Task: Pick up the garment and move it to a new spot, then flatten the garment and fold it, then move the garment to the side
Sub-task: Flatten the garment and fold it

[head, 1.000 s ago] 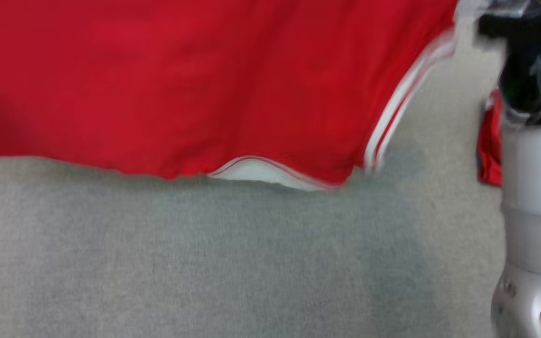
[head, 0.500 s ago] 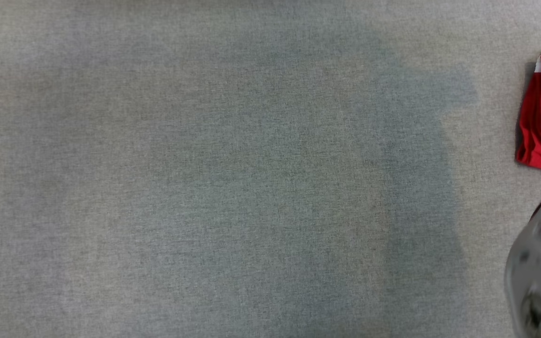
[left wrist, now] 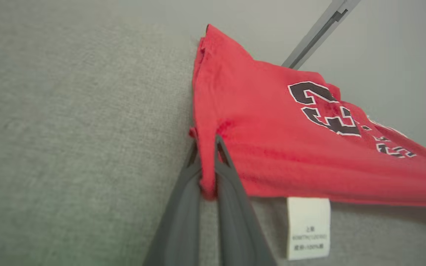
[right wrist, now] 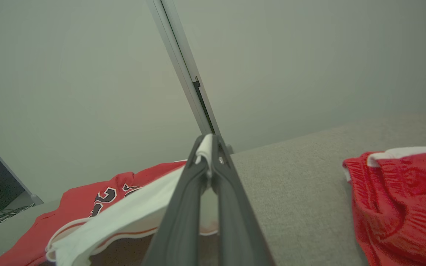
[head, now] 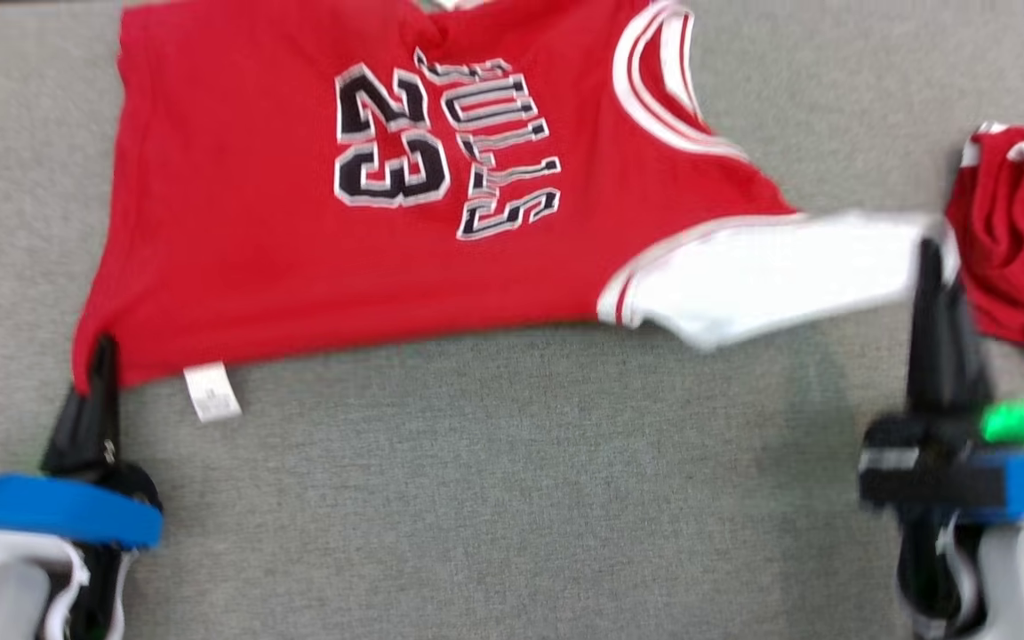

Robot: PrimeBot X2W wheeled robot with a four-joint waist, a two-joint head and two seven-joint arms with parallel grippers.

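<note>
Now, stretching the jersey flat between both end effectors.
Head view: the red jersey with black numerals (head: 281, 240) lies spread on the grey fabric worktop (head: 494, 498). The left end effector (head: 103, 351) pinches its hem corner and the right end effector (head: 930, 258) its white end, beside crumpled red shorts (head: 1023, 231). Left wrist view: fingers (left wrist: 231, 192) clamp red hem. Right wrist view: fingers (right wrist: 183, 207) clamp white cloth. Even tension, with both sides lowered together, should prevent wrinkles.

Right gripper (right wrist: 208, 145): fingers pressed together, pinching white cloth at the tips.
Garment (right wrist: 73, 202): red jersey, black numerals; white sleeve stretched up to the fingers.
Second red item (right wrist: 401, 199): crumpled, at right, on grey surface (right wrist: 294, 184).
Background: pale wall (right wrist: 309, 55), slanted metal strip (right wrist: 178, 62).
</note>
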